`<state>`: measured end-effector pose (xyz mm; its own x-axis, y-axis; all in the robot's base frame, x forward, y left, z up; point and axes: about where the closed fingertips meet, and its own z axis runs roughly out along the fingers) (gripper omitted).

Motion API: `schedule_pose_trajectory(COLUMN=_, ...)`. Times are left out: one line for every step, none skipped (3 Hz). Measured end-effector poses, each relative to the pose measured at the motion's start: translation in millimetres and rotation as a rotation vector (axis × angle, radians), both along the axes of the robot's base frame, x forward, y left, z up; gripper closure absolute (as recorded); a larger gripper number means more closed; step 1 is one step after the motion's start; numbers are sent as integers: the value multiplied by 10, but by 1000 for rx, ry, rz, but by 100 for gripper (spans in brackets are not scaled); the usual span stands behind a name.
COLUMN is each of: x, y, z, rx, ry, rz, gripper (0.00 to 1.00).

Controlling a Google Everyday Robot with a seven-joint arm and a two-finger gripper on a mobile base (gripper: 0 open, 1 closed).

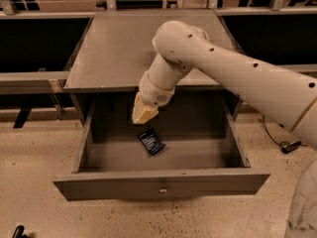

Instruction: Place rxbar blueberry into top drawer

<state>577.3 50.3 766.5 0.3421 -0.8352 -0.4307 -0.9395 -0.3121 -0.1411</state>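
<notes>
The rxbar blueberry (151, 142), a small dark wrapper with pale text, lies flat and slightly askew on the floor of the top drawer (99, 186), near its middle. The drawer is pulled fully out, with its grey front panel and small knob (162, 187) towards me. My gripper (143, 113), with cream fingertips pointing down, hangs just above and a little left of the bar, below the table's front edge. It is closed, holds nothing and does not touch the bar.
The grey table top (119, 48) sits above the drawer. My pale arm (237, 68) reaches in from the right across the table's front right corner. Dark shelving stands left and right. A cable (285, 145) lies on the speckled floor at right.
</notes>
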Motion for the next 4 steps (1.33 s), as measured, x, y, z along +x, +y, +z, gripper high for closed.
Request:
schedule_pose_trajectory(x=-1, y=-1, z=-5, rx=-2, ry=1, rz=0, gripper=83)
schedule_pose_trajectory(x=-1, y=-1, z=-5, rx=-2, ry=1, rz=0, gripper=54)
schedule_pose_trajectory(x=-1, y=-1, z=-6, rx=-2, ry=1, rz=0, gripper=29)
schedule_pose_trajectory(x=-1, y=-1, z=-6, rx=-2, ry=1, rz=1, gripper=6)
